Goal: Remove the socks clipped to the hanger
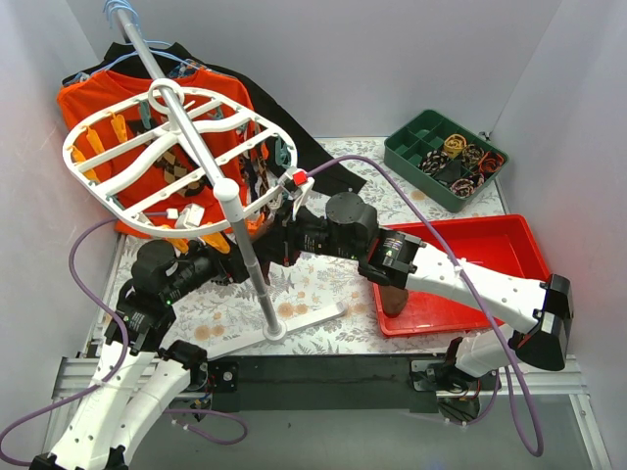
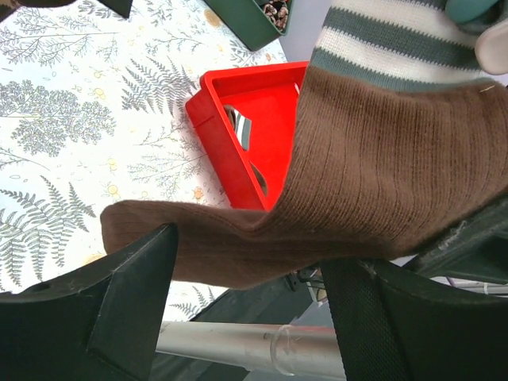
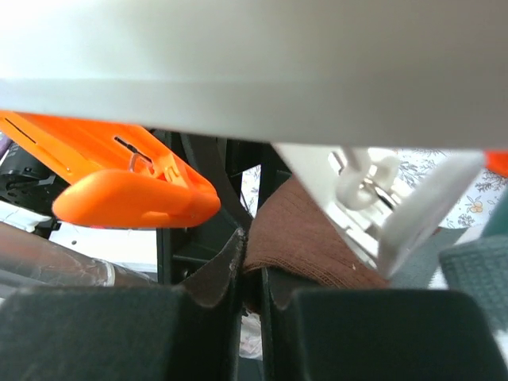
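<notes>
Left gripper (image 2: pixel 250 317): fingers spread wide, gripping nothing; one ribbed brown sock (image 2: pixel 381 175) with a white-and-green striped cuff hangs across the gap, its toe beside the left finger.
Right gripper (image 3: pixel 250 274): fingers pressed almost together, pinching a plain brown sock (image 3: pixel 305 238) just under the rack, beside one orange plastic clip (image 3: pixel 135 198).
Same sock in both views: cannot tell.
Hanger: one white plastic oval drying rack (image 1: pixel 201 96) on a grey pole (image 1: pixel 250 264), standing left of centre on the fern-patterned bench (image 1: pixel 323 284); both arms reach under it.
Socks seen through its bars: one brown-and-tan argyle sock (image 1: pixel 176 162); others too hidden to count.
Socks off the rack: one dark brown sock (image 1: pixel 394 297), in the near left corner of the red plastic tray (image 1: pixel 490 250).
Trays: two, the red one on the right and a green compartment tray (image 1: pixel 407 157) behind it.
Far left: one orange shirt (image 1: pixel 88 103).
</notes>
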`<state>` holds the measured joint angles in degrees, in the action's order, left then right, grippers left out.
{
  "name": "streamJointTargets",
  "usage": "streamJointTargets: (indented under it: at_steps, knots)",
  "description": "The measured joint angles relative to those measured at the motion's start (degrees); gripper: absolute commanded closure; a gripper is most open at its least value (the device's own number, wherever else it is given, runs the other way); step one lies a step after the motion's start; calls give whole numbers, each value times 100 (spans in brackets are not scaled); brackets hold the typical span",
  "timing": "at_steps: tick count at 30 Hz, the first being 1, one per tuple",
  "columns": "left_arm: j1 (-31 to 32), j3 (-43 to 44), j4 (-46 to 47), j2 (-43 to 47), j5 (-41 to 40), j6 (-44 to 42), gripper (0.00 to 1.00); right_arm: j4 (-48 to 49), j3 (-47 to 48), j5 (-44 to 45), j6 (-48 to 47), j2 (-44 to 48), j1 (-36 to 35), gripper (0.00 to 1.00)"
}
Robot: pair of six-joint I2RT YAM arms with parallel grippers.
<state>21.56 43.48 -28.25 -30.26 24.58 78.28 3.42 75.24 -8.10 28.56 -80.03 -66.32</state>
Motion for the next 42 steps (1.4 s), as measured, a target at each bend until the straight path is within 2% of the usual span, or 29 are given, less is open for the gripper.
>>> streamJointTargets:
  at_steps: [2,4,5,6,8,12,15,19,23,27,29,32,36,42]
  knots:
    - [0,0,11,-2,50,26,50,17,0,-15,4,-13,0,85]
    - [4,0,35,-7,151,61,58,66,0,-55,11,-63,0,85]
    - [22,0,48,-11,186,61,69,105,0,-83,20,-105,-2,85]
    - [31,0,35,-9,210,61,73,114,0,-94,17,-136,-2,85]
    - [50,4,44,-9,269,74,87,133,0,-114,22,-205,0,84]
    - [85,2,33,2,339,103,99,155,-2,-125,24,-293,-2,82]
    - [94,2,42,4,376,131,100,153,-4,-109,22,-295,-11,77]
    - [114,4,31,22,402,151,100,94,-4,-74,13,-295,-44,61]
    - [142,7,-83,42,389,164,100,-149,-2,61,-26,-297,-79,54]
    - [151,7,-238,44,286,186,100,-501,-31,302,-48,-260,-44,52]
    - [151,7,-289,46,229,205,100,-654,-208,435,-48,-94,28,42]
    - [151,7,-273,50,116,212,100,-992,-595,588,-70,304,210,36]
    - [151,7,-271,11,-26,210,100,-1248,-820,791,-212,710,437,35]
    - [151,7,-256,-114,-109,188,100,-1351,-678,859,-634,927,584,32]
